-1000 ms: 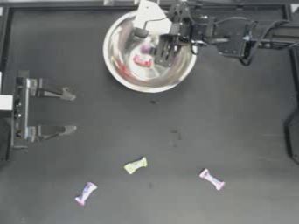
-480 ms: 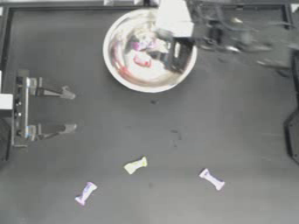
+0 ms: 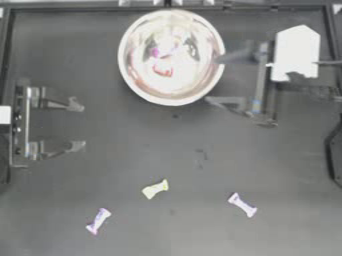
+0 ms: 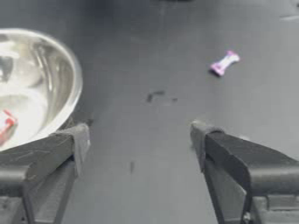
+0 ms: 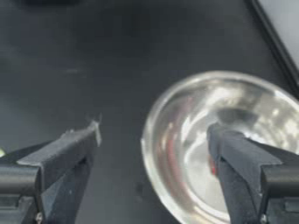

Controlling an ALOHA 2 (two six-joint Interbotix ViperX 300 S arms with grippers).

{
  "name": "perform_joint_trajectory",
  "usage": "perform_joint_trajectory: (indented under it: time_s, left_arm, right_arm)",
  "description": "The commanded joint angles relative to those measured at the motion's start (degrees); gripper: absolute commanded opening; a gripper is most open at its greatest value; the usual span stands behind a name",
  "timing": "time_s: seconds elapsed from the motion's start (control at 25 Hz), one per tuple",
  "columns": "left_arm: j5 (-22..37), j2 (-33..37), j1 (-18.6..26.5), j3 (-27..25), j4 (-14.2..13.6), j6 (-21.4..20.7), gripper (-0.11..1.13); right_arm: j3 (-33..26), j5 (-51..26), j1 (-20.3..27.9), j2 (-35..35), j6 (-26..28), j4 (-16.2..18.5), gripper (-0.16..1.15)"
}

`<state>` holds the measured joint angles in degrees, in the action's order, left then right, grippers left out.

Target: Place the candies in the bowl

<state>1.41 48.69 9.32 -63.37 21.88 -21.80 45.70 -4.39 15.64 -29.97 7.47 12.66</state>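
1. While the bowl (image 3: 171, 57) is sitting at the far middle of the bench (image 3: 200, 150) with a red candy (image 3: 162, 70) and a pinkish one (image 3: 157, 52) already lying inside, three candies are waiting near the front edge: a yellow-green candy (image 3: 155, 189), a purple candy (image 3: 97, 221) and a white-and-pink candy (image 3: 242, 205).
2. The right gripper (image 3: 230, 80) is hanging just beside the bowl's right rim, its jaws standing wide and holding nothing.
3. The left gripper (image 3: 73, 125) is resting parked at the left edge, jaws wide and empty too.
4. The step in hand is probably fetching the next sweet; the white-and-pink one is lying nearest the right arm's side.
5. For a clean pick, the jaws should be coming straight down across the wrapper's narrow middle, not along its twisted ends, closing gently so the light sweet is not skidding away.
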Motion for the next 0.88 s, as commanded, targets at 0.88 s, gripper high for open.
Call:
perform_joint_trajectory:
  time_s: [0.88]
  left_arm:
    - [19.69,2.55,0.70,8.53,-0.18,11.60,0.99]
  right_arm:
    - [18.28,2.37,-8.00,-27.69,0.62,-7.21,1.00]
